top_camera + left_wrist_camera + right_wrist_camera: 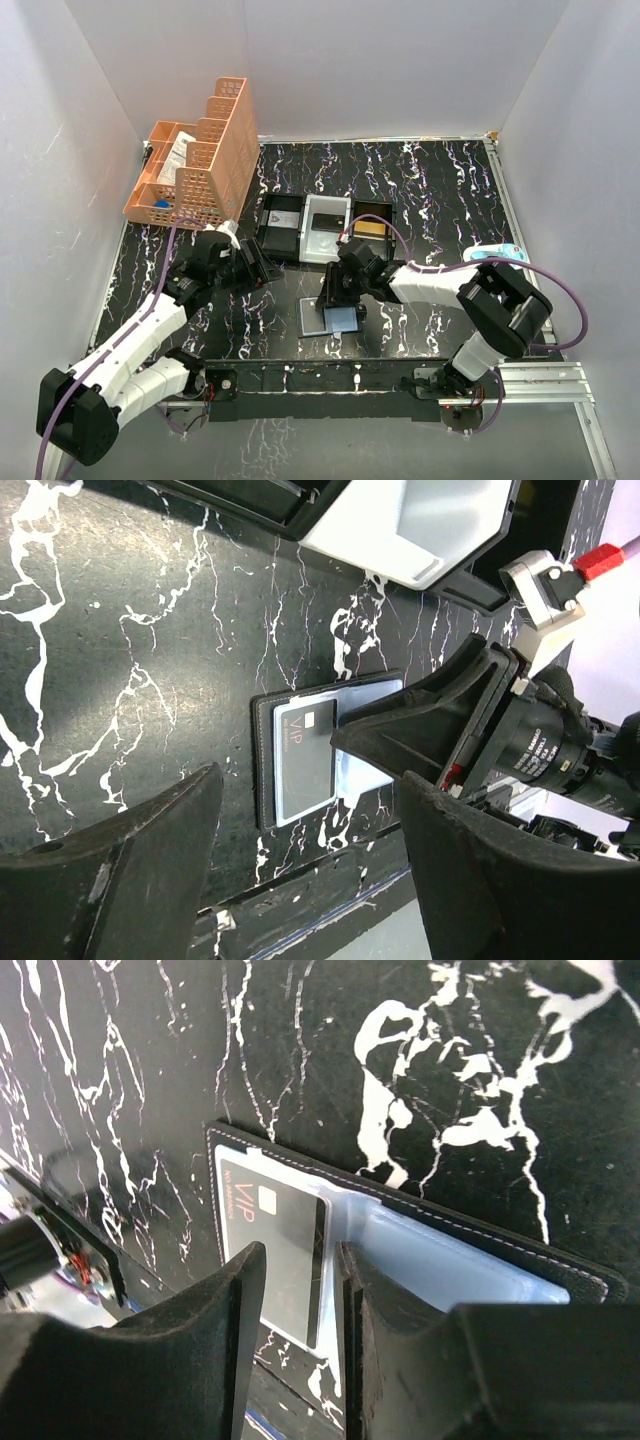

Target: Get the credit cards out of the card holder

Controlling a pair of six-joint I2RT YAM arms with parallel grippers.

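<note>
Near the front edge of the worktop (440,200), approx centre, the card holder (315,318) lies opened flat. It is pale blue inside w/ a dark stitched border. One dark card (275,1225) marked "VIP" sits flat in one panel, w/ a small pale patch beside the lettering. The other panel shows only a pale, glossy pocket; whether anything is in it can't be told.

The right gripper (300,1255) is directly over the holder, pointing down. Its jaws are narrowed to a slim gap, not closed. One long edge of the card falls w/in that gap, but whether the pads touch it can't be told.

The left gripper (310,780) hangs just left of the holder, apart from it. Its jaws are spread wide w/ nothing btw them, aimed towards the holder & the other arm's fingers.

Further back, at centre, is a black-and-white tray (310,240) w/ three compartments. At far left stands an orange slotted basket (225,150) w/ papers in it.
</note>
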